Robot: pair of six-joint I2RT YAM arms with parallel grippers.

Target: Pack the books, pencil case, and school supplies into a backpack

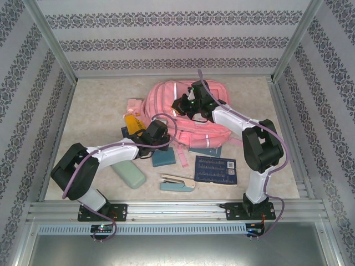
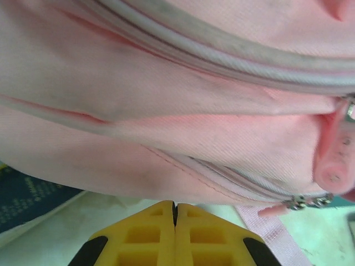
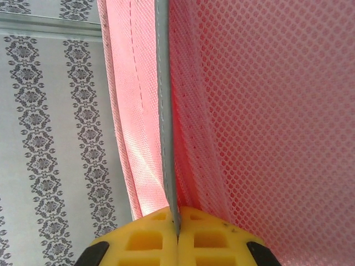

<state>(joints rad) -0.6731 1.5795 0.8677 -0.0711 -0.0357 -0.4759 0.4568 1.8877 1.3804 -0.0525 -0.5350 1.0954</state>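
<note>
My right tool (image 3: 176, 227) is pinching a grey-edged fold of the pink backpack (image 1: 163, 94), which is lying in the middle of the table (image 1: 94, 100). My left tool (image 2: 175, 213) is closed and empty, just before its side. I think I should be lifting the fold gently, so the mouth is opening. The pencil case (image 1: 128, 174), stapler (image 1: 177, 183) and navy book (image 1: 216, 169) are waiting nearer my bases. Patterned walls are enclosing the pale table.

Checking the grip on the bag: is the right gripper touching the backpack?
Touching. The right wrist view shows the right gripper shut on the grey edge strip of the backpack, which runs straight in between its jaws.
</note>
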